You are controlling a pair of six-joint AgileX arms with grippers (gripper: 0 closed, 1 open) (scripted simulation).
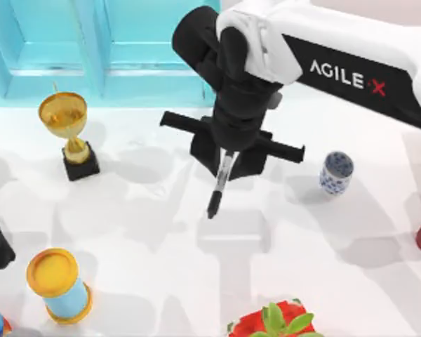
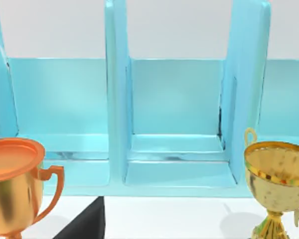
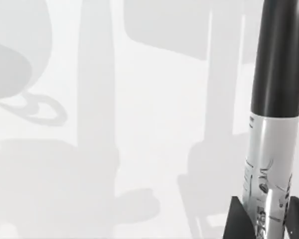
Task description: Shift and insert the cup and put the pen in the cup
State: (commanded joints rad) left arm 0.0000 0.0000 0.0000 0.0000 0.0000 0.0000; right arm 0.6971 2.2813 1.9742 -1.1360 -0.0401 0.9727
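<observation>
**Right arm holds the pen above mid-table; cup stands apart to the right**

The right arm reaches in from the top view's upper right, its white and black forearm slanting down toward the middle of the table [image 1: 161, 232]. Its wrist is bent so the right gripper [image 1: 226, 156] points downward, the crossbar of the gripper spread left and right below the wrist. The jaws are clamped on the pen [image 1: 219, 184], which hangs below them, tilted slightly, black tip lowest. In the right wrist view the pen [image 3: 275, 124] shows its black end and pale label band, with the dark fingertips [image 3: 237, 221] pressed on either side of the band.

The cup [image 1: 336, 172] stands upright on the table to the right of the gripper, apart from the pen.

The left arm sits at the table's left edge; whether its jaws are apart or together cannot be told. Its wrist view faces a light-blue rack [image 2: 179, 114] and a gold trophy [image 2: 276, 179].
</observation>
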